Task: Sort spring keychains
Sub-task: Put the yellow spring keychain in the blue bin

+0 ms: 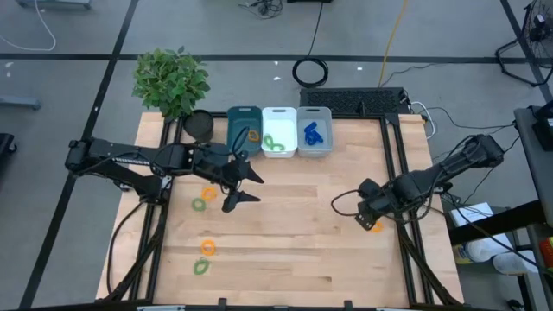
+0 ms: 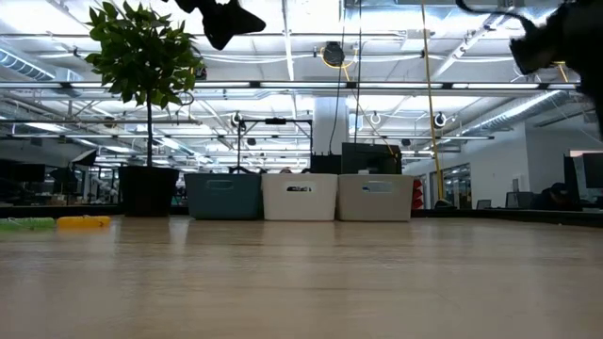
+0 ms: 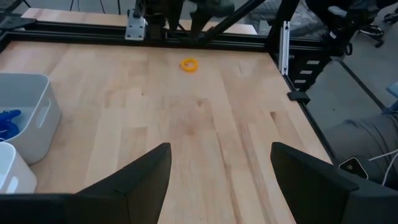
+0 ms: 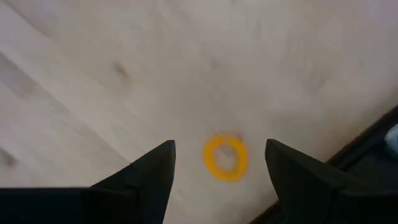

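Note:
Three bins stand in a row at the table's far edge. The teal bin (image 1: 244, 131) holds an orange keychain, the white bin (image 1: 279, 131) green ones, and the light grey bin (image 1: 314, 131) blue ones (image 3: 6, 121). Loose keychains lie flat on the wood: orange (image 1: 210, 192), green (image 1: 200, 205), orange (image 1: 207, 247), green (image 1: 201, 266). My left gripper (image 1: 244, 187) hangs open in the air near the teal bin, raised high (image 2: 226, 19). My right gripper (image 4: 221, 146) is open above another orange keychain (image 4: 226, 157) near the table's right edge (image 1: 376, 226), its fingers hovering well above it.
A plant (image 1: 171, 79) in a dark round pot (image 1: 199, 125) stands at the far left corner. A black cable coil (image 1: 311, 71) lies beyond the far edge. Black frame rails (image 1: 399, 173) run along the table's sides. Bare wood (image 1: 294, 233) spreads across the middle.

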